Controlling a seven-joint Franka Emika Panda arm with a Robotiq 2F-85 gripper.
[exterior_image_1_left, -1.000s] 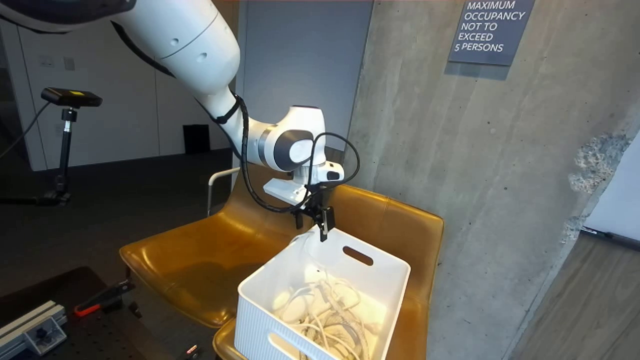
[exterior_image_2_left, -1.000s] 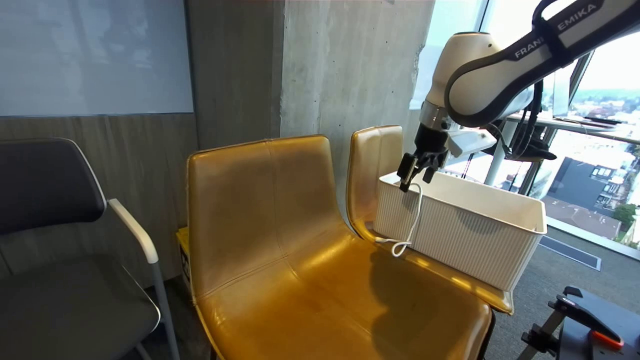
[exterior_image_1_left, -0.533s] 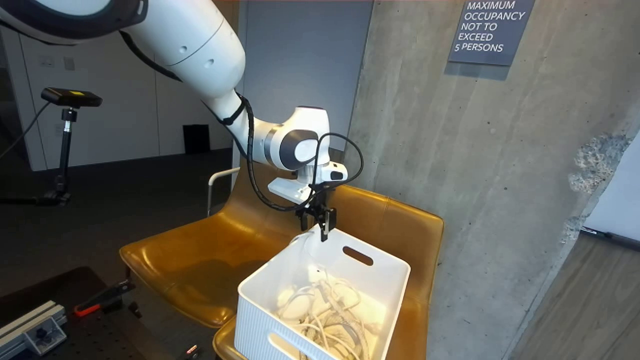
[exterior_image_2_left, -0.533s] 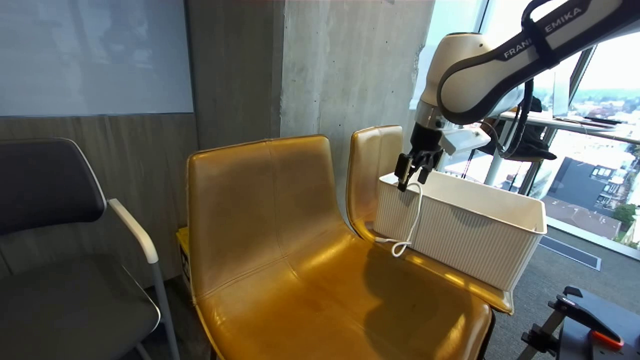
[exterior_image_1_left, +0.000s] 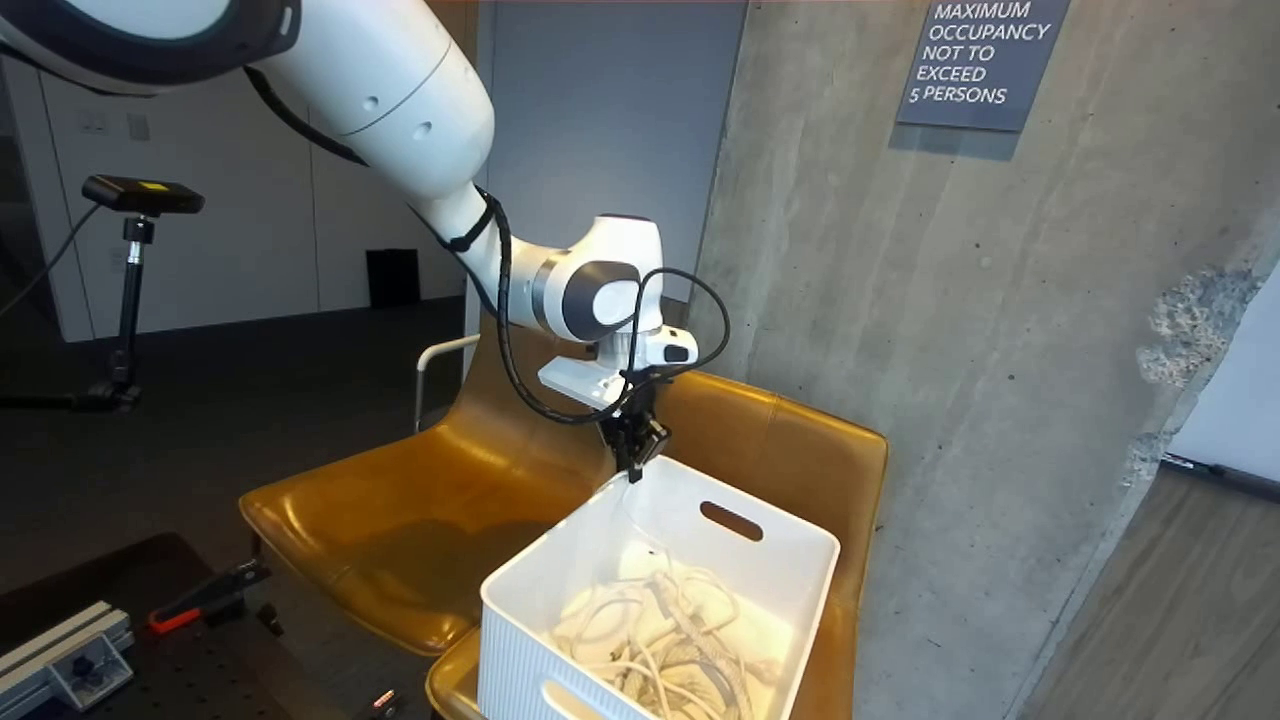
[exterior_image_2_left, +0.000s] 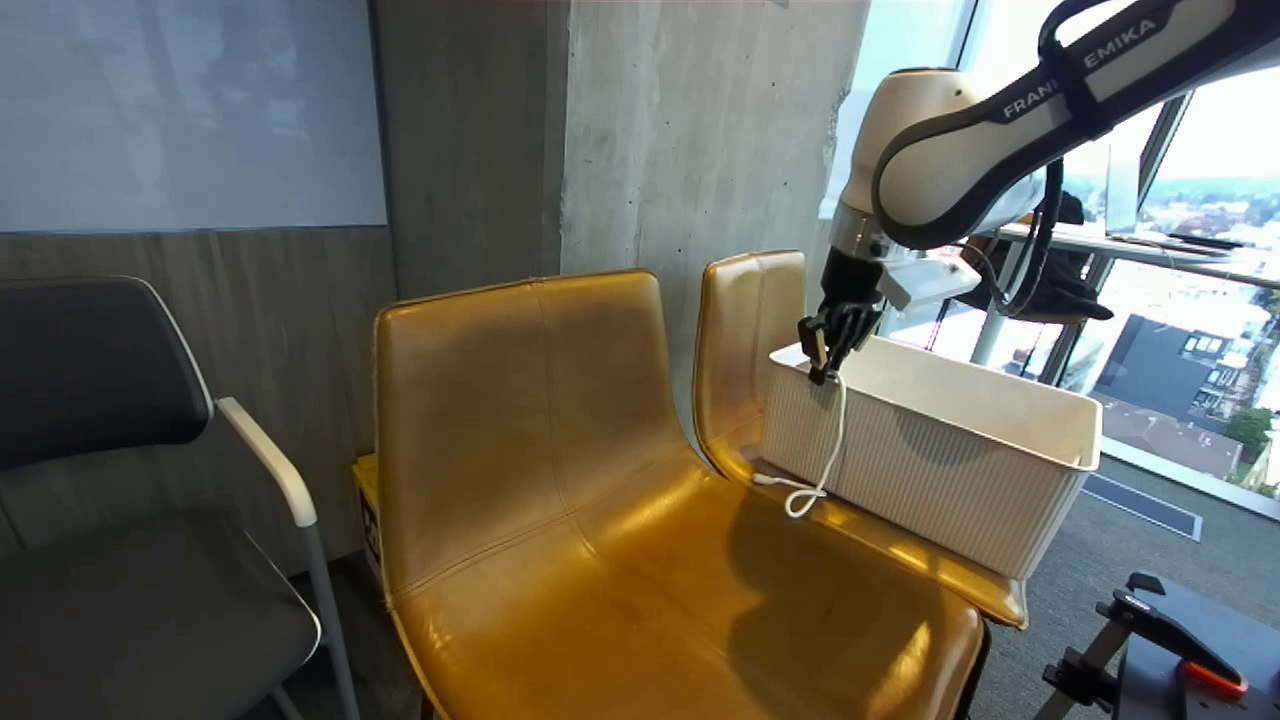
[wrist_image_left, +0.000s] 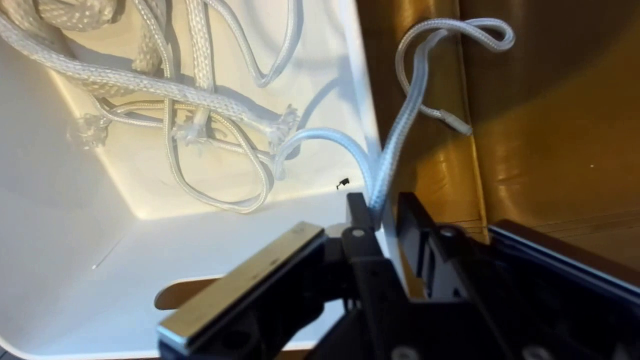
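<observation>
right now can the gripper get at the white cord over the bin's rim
Probably yes: in the wrist view the white cord runs between the jaws of the gripper, though the bin's rim sits there too and could hinder.

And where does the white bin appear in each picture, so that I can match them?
In an exterior view: white bin, bottom middle.
In an exterior view: white bin, right of centre.
In the wrist view: white bin, filling most of the left half.
Shared landmark: end effector, close to it in all three.
</observation>
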